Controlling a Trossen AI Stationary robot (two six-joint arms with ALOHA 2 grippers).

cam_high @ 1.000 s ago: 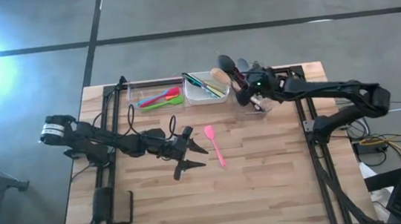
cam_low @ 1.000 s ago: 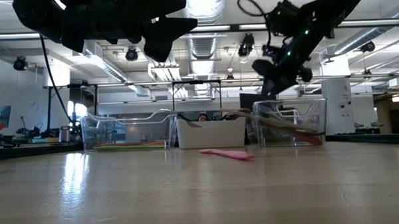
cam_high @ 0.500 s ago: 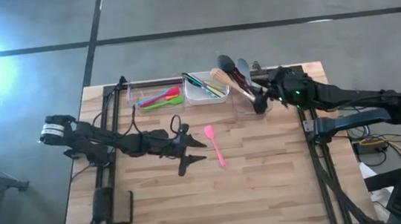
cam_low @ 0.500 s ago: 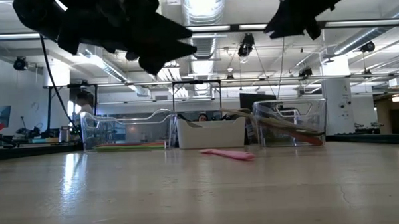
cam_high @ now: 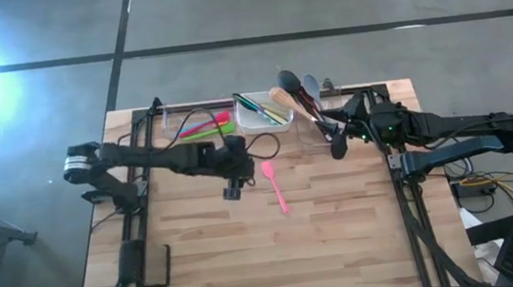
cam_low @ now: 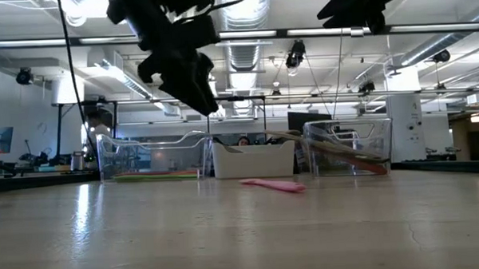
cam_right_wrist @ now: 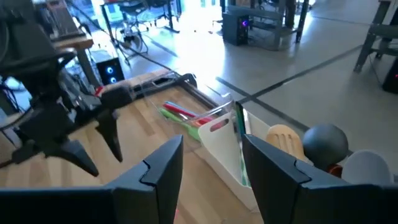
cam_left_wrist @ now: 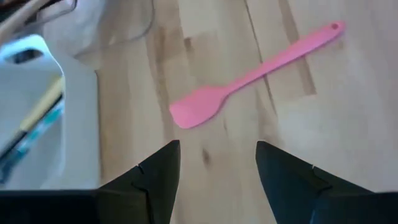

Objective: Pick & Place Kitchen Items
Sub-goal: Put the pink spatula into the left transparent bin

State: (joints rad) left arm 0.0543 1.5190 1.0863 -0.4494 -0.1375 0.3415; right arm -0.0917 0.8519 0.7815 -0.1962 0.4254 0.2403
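Note:
A pink spatula (cam_high: 275, 187) lies flat on the wooden table; in the left wrist view (cam_left_wrist: 249, 78) its blade points at my gripper. My left gripper (cam_high: 232, 192) hangs open and empty above the table, just left of the spatula; it also shows in the left wrist view (cam_left_wrist: 217, 168) and the low view (cam_low: 202, 100). My right gripper (cam_high: 336, 147) is open and empty, held high beside the right clear tub (cam_high: 316, 123); it also shows in the right wrist view (cam_right_wrist: 211, 168). That tub holds a wooden spoon, a black ladle and grey utensils, whose ends stick out over its far rim.
A clear tub (cam_high: 199, 126) at the back left holds pink, green and red utensils. A white tub (cam_high: 263, 112) with several slim utensils stands between the two clear tubs. Black frame rails run along both sides of the table. The near half of the table is bare wood.
My left gripper has swung toward the table's far edge and turned its fingers down, ending beside the pink spatula. My right gripper has gone up and is still by the right tub. The spatula has not moved.

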